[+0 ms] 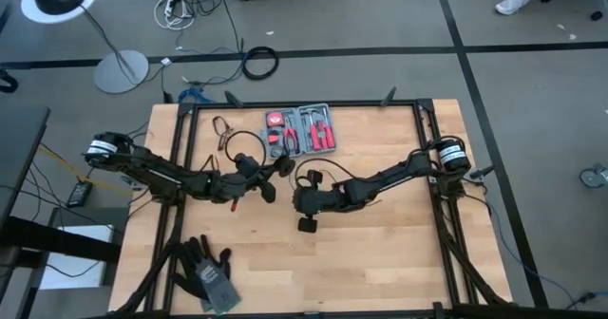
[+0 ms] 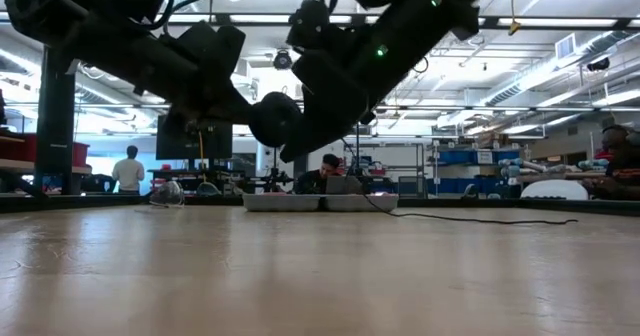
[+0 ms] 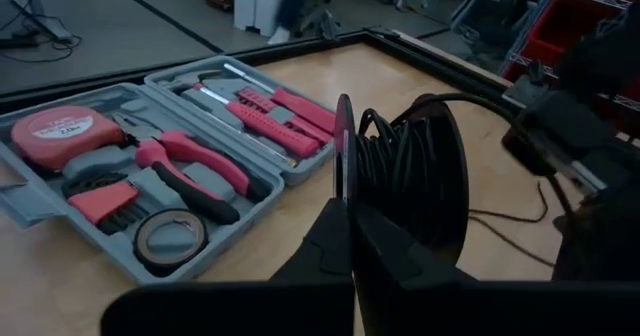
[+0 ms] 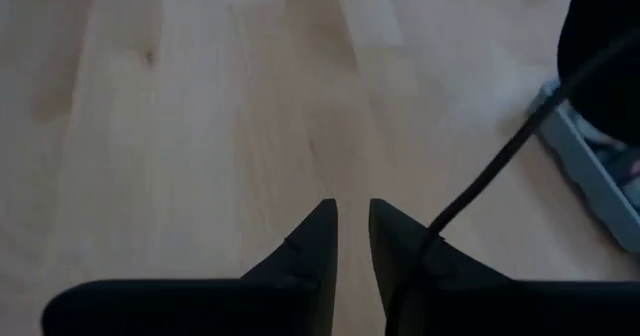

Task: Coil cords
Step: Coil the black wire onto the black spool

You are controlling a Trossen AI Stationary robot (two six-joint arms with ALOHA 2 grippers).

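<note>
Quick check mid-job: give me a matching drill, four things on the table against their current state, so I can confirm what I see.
Things:
1. left hand
2. right hand
3. tool kit
4. gloves

States:
A. lying flat on the left arm's side, away from both hands
B. lid open, tools showing
C. shut on the rim of the disc
D. fingers slightly apart, the cord running past one finger

Pairs: 1-C, 2-D, 3-B, 4-A
</note>
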